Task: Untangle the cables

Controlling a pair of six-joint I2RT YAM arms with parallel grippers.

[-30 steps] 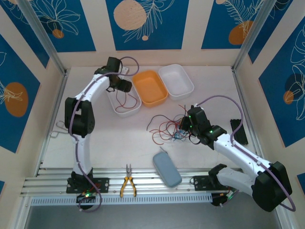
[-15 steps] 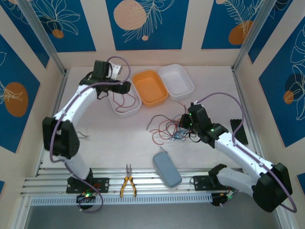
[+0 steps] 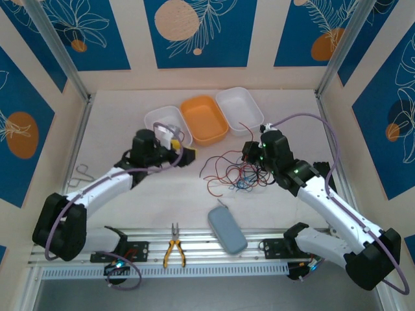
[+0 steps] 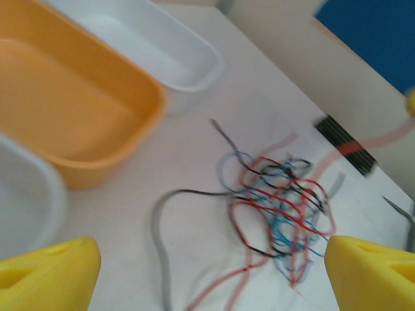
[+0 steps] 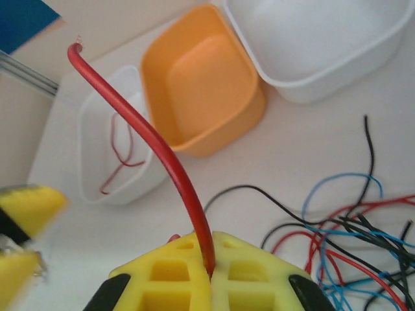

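Left tool point(image 3: 187, 155) newly beside cables point(image 3: 237, 172); red cable point(image 5: 159, 152) apparently upright

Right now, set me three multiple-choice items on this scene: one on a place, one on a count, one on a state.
1. The lone red cable lies in:
A. the orange tray
B. the right white tray
C. the left white tray

2. Trays in the row:
A. two
B. three
C. five

3. The right pincer is:
A. open
B. shut on a second red cable
C. shut on nothing

Answers:
1. C, its loop rests on that tray's floor.
2. B, two white trays flank the orange one.
3. B, its jaws meet around the wire, which rises from between them.
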